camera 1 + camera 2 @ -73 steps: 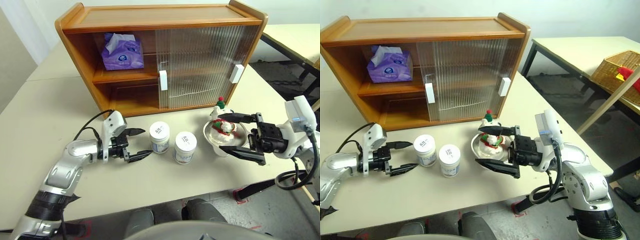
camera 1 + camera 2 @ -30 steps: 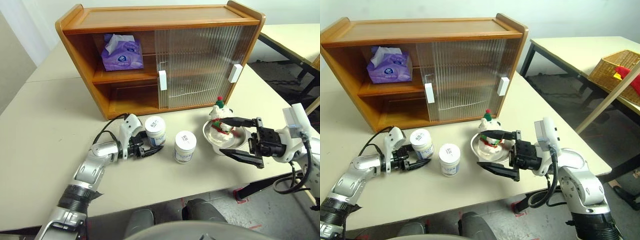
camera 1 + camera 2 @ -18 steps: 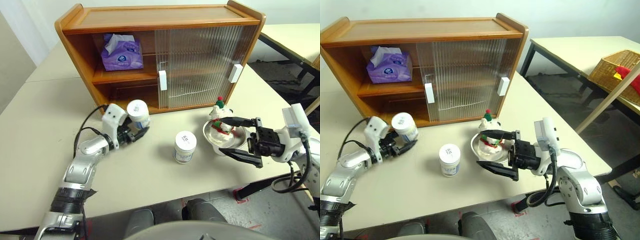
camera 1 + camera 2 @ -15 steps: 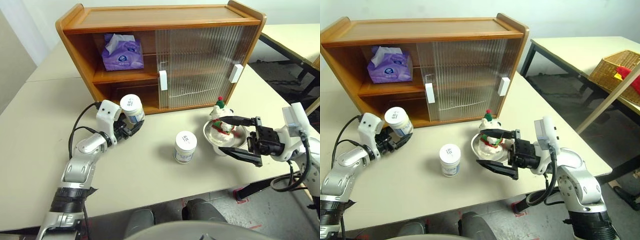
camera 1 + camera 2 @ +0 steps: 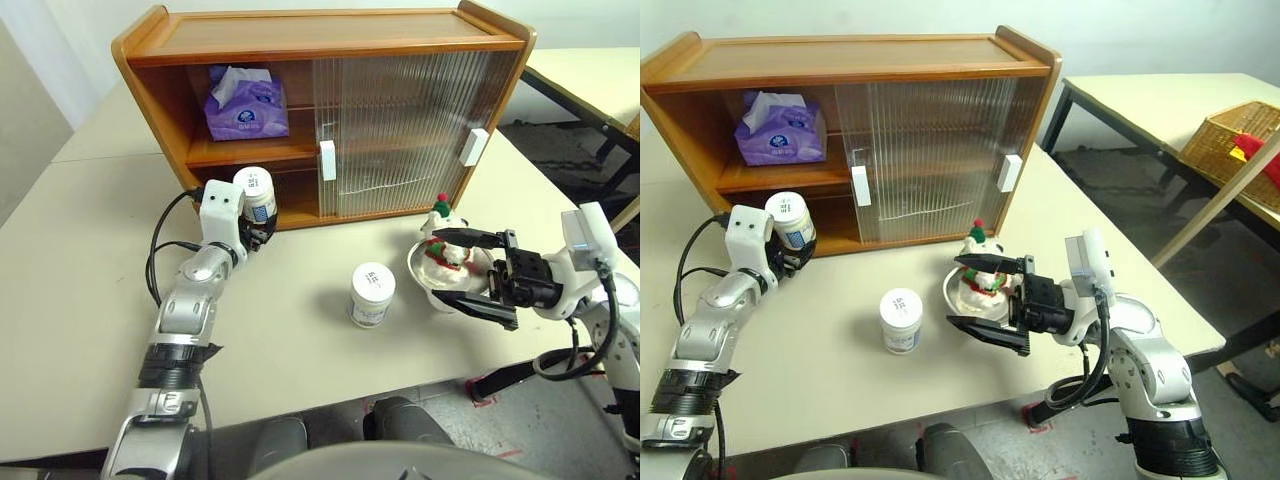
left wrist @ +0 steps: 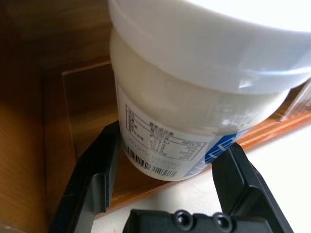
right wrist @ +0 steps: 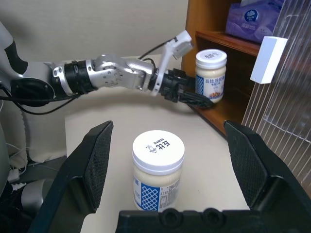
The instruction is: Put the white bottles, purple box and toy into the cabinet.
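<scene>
Pale bench [image 5: 80, 260] under a honey-coloured cabinet [image 5: 320, 30], left half uncovered, ribbed sliding doors [image 5: 400, 130] pushed to the right half. Purple box [image 5: 246, 104] already up on the shelf, above and beyond the left pincer [image 5: 257, 222]. Left pincer clamped round the lower body of one white bottle [image 5: 256, 194], carried upright right at the mouth of the bottom compartment, not yet set down. Second white bottle [image 5: 371, 294] standing on the bench, between the two pincers and well clear of both. Right pincer [image 5: 470, 272] spread wide and empty, fingers above and below the toy [image 5: 440, 235], which sits in a metal dish [image 5: 435, 283]; contact not discernible.

Bottles: probably rigid, smooth-sided, fairly slippery; best gripped across the labelled waist below the wide lid, kept vertical. Toy: likely soft and light, compressible; a gentle squeeze round the body, not the hat. Dish probably prone to sliding or tipping if nudged.
</scene>
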